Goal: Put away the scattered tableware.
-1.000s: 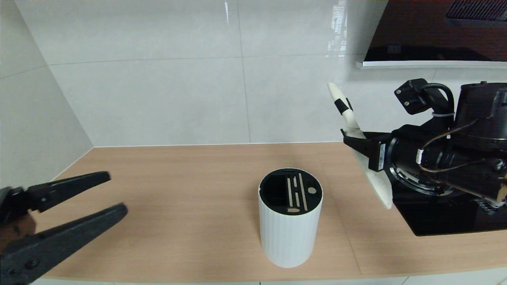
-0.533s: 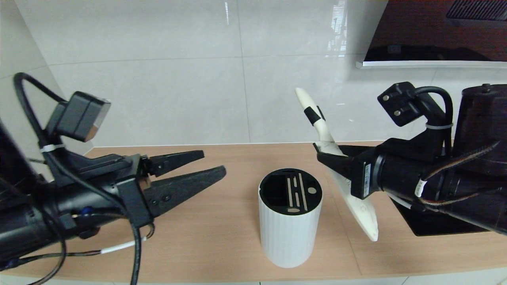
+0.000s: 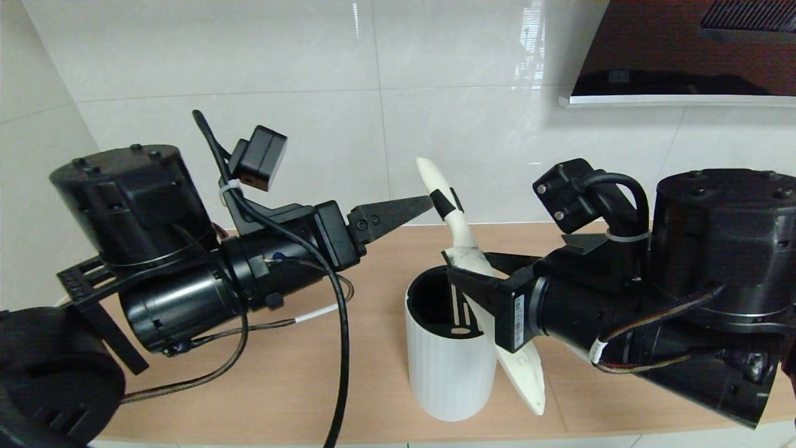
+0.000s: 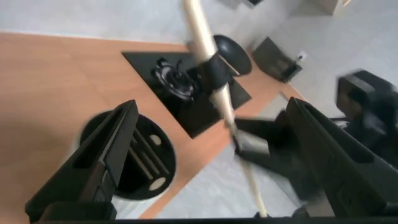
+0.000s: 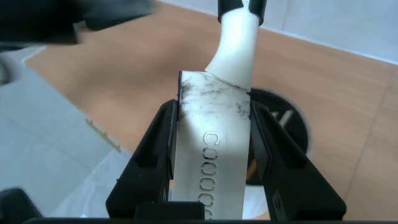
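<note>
I'm holding a cream plastic spatula (image 3: 463, 233) tilted by the white ribbed holder (image 3: 451, 373).
Right fingers (image 5: 158, 155) are clamping its embossed blade; left fingers (image 4: 112, 143) are gaping wide.

Bright even light, glare on glossy wall tiles (image 3: 528, 37), soft shadows on countertop (image 3: 385, 379)

The utensil (image 3: 461, 227) is cream-white with 1 black band on the handle and dark smudges on its blade. The holder (image 3: 444, 367) is white, vertically ribbed, black on top. The counter (image 3: 298, 373) is light wood.
</note>
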### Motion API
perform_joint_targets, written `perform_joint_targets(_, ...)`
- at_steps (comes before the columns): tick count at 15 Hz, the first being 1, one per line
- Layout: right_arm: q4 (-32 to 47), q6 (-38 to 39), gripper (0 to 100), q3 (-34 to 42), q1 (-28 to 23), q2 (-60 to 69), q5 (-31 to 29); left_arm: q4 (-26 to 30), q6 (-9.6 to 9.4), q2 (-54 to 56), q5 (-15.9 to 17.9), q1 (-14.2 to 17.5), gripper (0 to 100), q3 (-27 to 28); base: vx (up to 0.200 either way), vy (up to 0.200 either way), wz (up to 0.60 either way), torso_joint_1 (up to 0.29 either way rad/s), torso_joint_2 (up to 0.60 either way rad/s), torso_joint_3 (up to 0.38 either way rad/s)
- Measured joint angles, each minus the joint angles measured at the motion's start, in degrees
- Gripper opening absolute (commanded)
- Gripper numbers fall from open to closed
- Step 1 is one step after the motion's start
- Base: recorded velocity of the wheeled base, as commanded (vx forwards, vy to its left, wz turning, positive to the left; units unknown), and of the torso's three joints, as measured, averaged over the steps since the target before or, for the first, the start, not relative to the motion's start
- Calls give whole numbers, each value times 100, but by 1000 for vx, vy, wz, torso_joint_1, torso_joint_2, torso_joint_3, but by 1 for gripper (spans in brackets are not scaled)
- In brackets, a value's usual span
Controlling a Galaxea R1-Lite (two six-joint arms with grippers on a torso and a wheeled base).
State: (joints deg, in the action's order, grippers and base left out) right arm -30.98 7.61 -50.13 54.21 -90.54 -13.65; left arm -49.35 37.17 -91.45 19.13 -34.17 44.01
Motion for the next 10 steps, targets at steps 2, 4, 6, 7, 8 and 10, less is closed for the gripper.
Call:
perform_joint_targets(2,-4,-2,0,0,127,-130,-224,-44,266,-193,2,-157,100,48,0,0,0,0,0,0)
perform_joint_targets(4,-13,-2,0,-20,196,-284,-343,-207,334,-428,2,-224,100,157,0,0,0,0,0,0)
perform_joint_targets(6,-50,0,0,-22,245,-386,-358,-430,330,-670,-6,-238,100,254,0,0,0,0,0,0)
perform_joint_targets(7,-178,2,0,-22,254,-417,-364,-473,328,-750,-6,-246,100,277,0,0,0,0,0,0)
perform_joint_targets(8,-211,2,0,-12,268,-433,-385,-475,328,-818,-6,-249,100,299,0,0,0,0,0,0)
perform_joint_targets(10,-215,5,0,2,297,-439,-402,-477,325,-892,-20,-246,100,328,0,0,0,0,0,0)
